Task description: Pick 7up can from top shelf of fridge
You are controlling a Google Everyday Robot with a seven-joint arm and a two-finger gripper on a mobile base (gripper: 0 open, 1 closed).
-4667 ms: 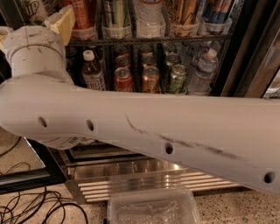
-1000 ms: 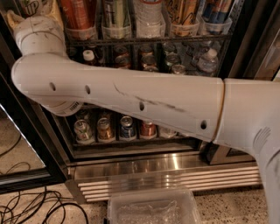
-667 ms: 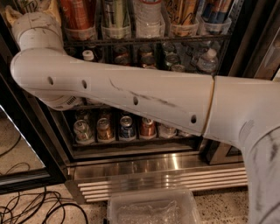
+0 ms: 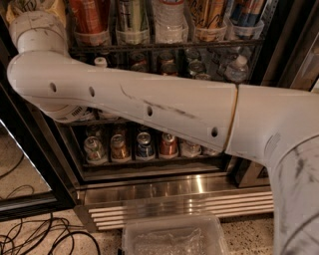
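The 7up can (image 4: 130,17), pale with green-yellow print, stands in a clear cup holder on the top shelf (image 4: 164,46) of the fridge (image 4: 279,45). It sits to the left of an orange-red can (image 4: 89,15). My white arm (image 4: 149,107) crosses the whole view in front of the middle shelf. Its wrist (image 4: 37,30) rises at the top left, left of the orange-red can. My gripper is partly in view at the top left edge.
Short soda cans (image 4: 144,147) line the lower rack. The steel slatted base (image 4: 179,199) is below it. A clear plastic bin (image 4: 174,236) lies on the floor in front. Black cables (image 4: 30,234) lie at the lower left by the open glass door (image 4: 20,164).
My arm has risen since the earliest frame, uncovering the lower rack of cans. In the last second it has slid a little to the left.
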